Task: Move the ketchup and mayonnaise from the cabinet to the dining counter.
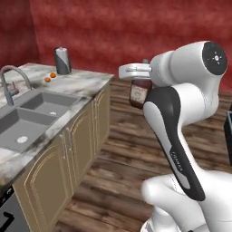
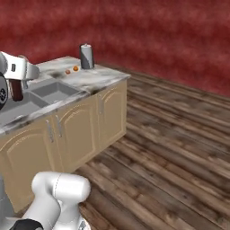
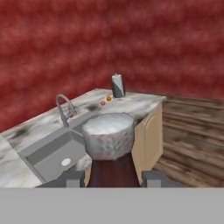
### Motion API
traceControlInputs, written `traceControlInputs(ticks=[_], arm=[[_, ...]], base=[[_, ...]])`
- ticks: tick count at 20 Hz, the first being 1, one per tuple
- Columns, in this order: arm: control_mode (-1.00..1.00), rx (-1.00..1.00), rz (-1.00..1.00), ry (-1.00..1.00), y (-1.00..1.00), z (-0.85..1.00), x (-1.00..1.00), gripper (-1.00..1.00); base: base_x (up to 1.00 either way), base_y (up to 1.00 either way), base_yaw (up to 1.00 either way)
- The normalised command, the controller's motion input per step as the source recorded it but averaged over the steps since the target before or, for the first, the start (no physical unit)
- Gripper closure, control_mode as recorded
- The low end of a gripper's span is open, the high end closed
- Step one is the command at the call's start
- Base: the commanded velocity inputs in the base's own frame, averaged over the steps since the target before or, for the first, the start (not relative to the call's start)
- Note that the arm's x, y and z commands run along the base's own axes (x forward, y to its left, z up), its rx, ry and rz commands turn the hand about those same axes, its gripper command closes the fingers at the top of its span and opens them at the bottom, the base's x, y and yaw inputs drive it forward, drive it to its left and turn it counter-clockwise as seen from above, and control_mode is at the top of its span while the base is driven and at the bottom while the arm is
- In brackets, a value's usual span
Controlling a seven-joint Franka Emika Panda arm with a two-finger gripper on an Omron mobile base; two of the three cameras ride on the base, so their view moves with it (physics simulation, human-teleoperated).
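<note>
We can read almost nothing here. The ketchup (image 1: 138, 93) carries a pale label on its side, but its print is too blurred for us to make out any word or brand. The dark band of the robot arm (image 1: 177, 159) bears small light lettering running along it (too small and slanted for us to read). We find no legible numbers or signs anywhere else.
</note>
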Motion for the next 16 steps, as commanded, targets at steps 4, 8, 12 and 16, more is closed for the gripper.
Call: traceControlInputs(ticks=[4, 8, 12, 16], arm=[[1.0, 0.0, 0.0, 0.0, 0.0, 0.0, 0.0, 1.0], [1.0, 0.0, 0.0, 0.0, 0.0, 0.0, 0.0, 1.0], [1.0, 0.0, 0.0, 0.0, 0.0, 0.0, 0.0, 1.0], [1.0, 0.0, 0.0, 0.0, 0.0, 0.0, 0.0, 1.0]], base=[[0.9, -0.13, 0.04], [0.93, -0.11, 0.03], [0.93, -0.12, 0.02], [0.94, -0.1, 0.0]])
